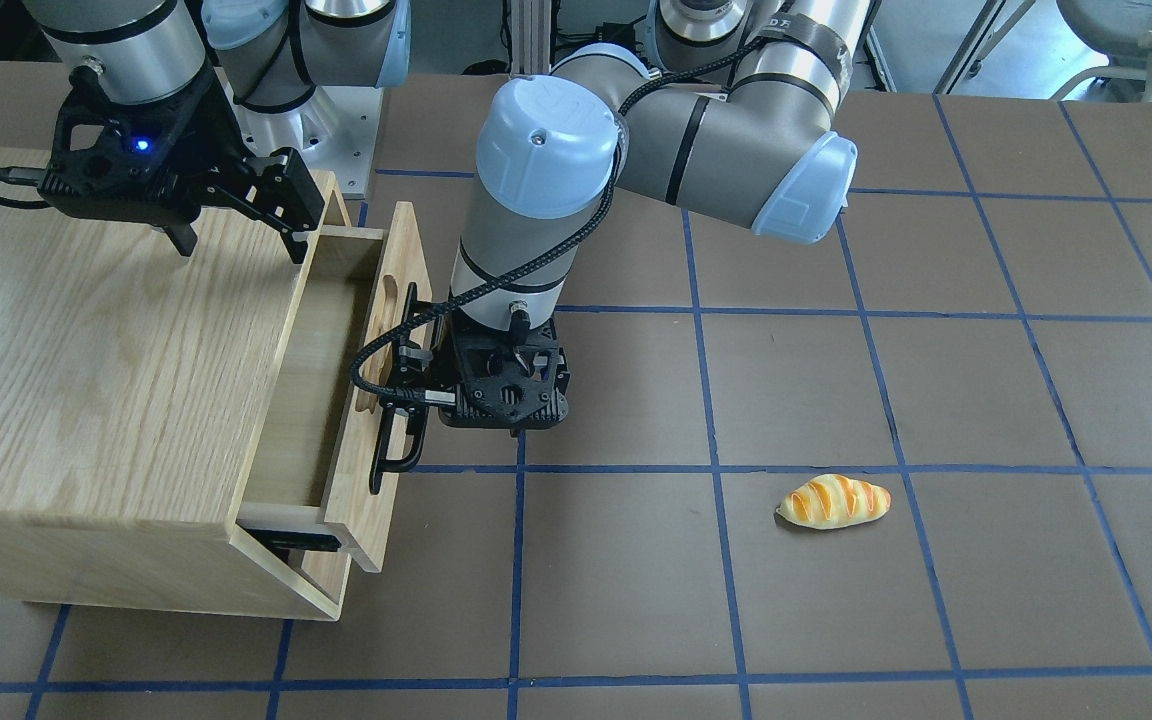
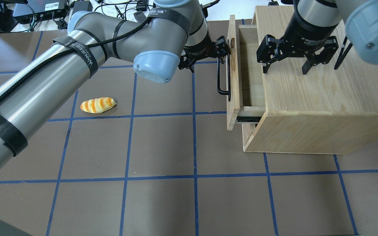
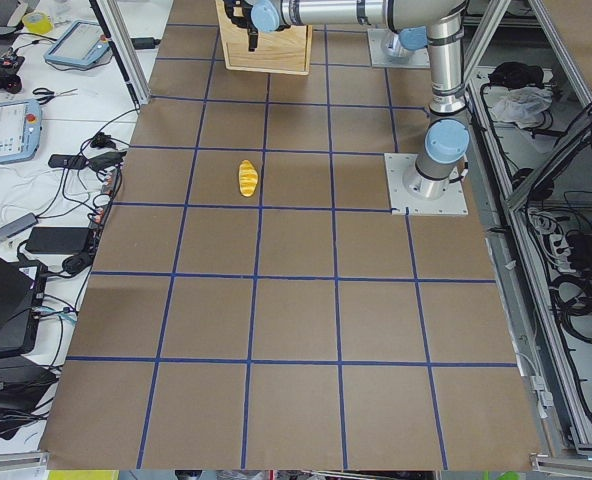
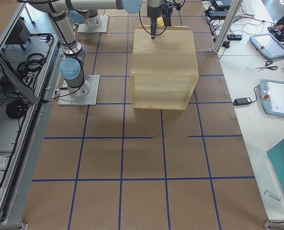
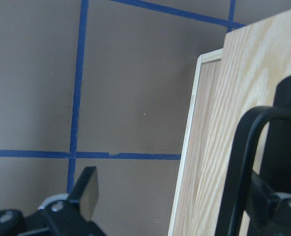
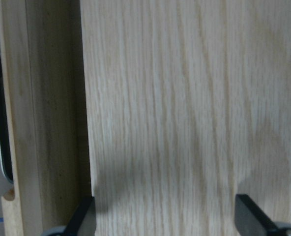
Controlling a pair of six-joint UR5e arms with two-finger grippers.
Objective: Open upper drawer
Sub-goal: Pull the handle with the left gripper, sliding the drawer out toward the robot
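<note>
The upper drawer (image 1: pixel 348 500) (image 2: pixel 233 108) is pulled partly out of the oak cabinet (image 1: pixel 86 380) (image 2: pixel 323 98), and its inside (image 2: pixel 249 75) shows. Its black bar handle (image 1: pixel 391 460) (image 2: pixel 221 82) faces the table's middle. My left gripper (image 1: pixel 414 380) (image 2: pixel 223 52) is at the handle's far half. In the left wrist view (image 5: pixel 189 128) its fingers stand wide apart, with the handle (image 5: pixel 239 172) between them, close to the right-hand finger (image 5: pixel 288 147). My right gripper (image 1: pixel 236 245) (image 2: pixel 285 69) (image 6: pixel 165 211) is open over the cabinet top, near the drawer opening.
A toy bread loaf (image 1: pixel 833 501) (image 2: pixel 97 105) (image 3: pixel 247 177) lies on the brown mat, well away from the cabinet. A plain lower front panel (image 2: pixel 248 137) sits under the drawer. The cabinet also shows in both side views (image 3: pixel 266 45) (image 4: pixel 163 67).
</note>
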